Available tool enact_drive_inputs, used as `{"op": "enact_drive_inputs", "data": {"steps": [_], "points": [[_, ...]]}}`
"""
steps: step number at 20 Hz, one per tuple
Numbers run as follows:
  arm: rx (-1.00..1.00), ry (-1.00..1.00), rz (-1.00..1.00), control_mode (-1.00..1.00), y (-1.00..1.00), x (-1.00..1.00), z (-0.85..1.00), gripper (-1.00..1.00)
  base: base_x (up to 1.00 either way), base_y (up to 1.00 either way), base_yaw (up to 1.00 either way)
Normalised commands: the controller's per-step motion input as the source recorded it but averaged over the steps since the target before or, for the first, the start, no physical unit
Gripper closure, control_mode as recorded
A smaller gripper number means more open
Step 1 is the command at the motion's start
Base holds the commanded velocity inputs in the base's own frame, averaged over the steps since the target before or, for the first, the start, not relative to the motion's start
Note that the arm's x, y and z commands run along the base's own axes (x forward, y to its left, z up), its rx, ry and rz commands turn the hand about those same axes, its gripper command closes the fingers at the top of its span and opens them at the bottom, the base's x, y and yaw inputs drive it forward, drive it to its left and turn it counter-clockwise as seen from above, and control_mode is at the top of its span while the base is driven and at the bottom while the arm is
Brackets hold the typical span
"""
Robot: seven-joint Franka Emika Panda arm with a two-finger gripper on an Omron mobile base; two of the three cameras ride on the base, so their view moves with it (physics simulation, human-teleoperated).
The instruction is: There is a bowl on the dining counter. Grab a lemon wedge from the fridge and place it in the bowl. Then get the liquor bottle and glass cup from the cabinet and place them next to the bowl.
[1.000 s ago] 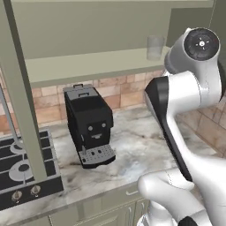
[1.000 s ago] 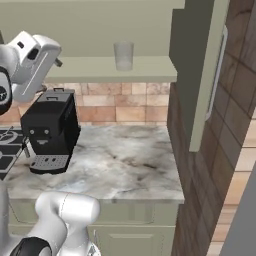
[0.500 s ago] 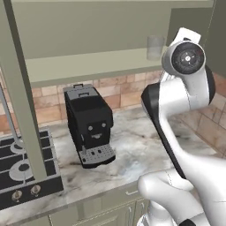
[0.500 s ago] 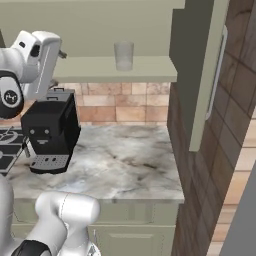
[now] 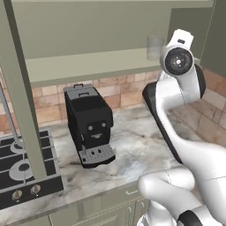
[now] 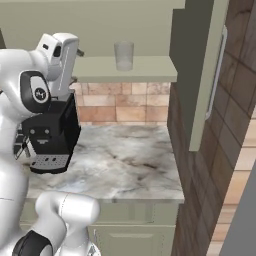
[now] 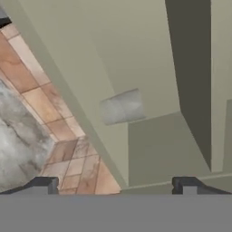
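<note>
Clear and pale grey, the cup (image 6: 123, 55) stands upright on the olive shelf (image 6: 145, 75) of the open cabinet (image 6: 200, 60), alone there as far as we can see, with the brick wall (image 6: 120, 102) below and a black coffee machine (image 6: 50, 137) on the marble counter (image 6: 120, 165) underneath. Our gripper (image 7: 117, 183) is raised to about shelf height, well apart from the cup, and its claw is spread wide with nothing between the tips; in the hand view the cup (image 7: 121, 106) sits ahead of us, turned sideways because the hand is rolled. We judge that we are lining up the reach for the cup. The risks from here come mostly from that roll and the tight space: if we go in without levelling the hand, a fingertip may strike the shelf edge or nudge the cup over, and a light tumbler would likely roll off. The open door (image 6: 212, 75) to the right also crowds the wrist. We cannot find the bottle in these views, so its place is unknown.
</note>
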Motion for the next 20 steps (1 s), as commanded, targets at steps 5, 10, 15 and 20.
{"op": "enact_drive_inputs", "data": {"steps": [5, 10, 15, 20], "points": [[0.00, 0.00, -0.05, -1.00, -0.02, 0.38, 0.10, -1.00, 0.00, 0.00, 0.00], [0.00, 0.03, -0.05, -1.00, -0.02, 0.40, 0.21, -1.00, 0.00, 0.00, 0.00], [0.00, 0.05, -0.01, -1.00, -0.09, 0.48, 0.11, -1.00, 0.00, 0.00, 0.00], [0.00, 0.02, 0.00, -1.00, -0.06, 0.39, 0.00, -1.00, 0.00, 0.00, 0.00]]}}
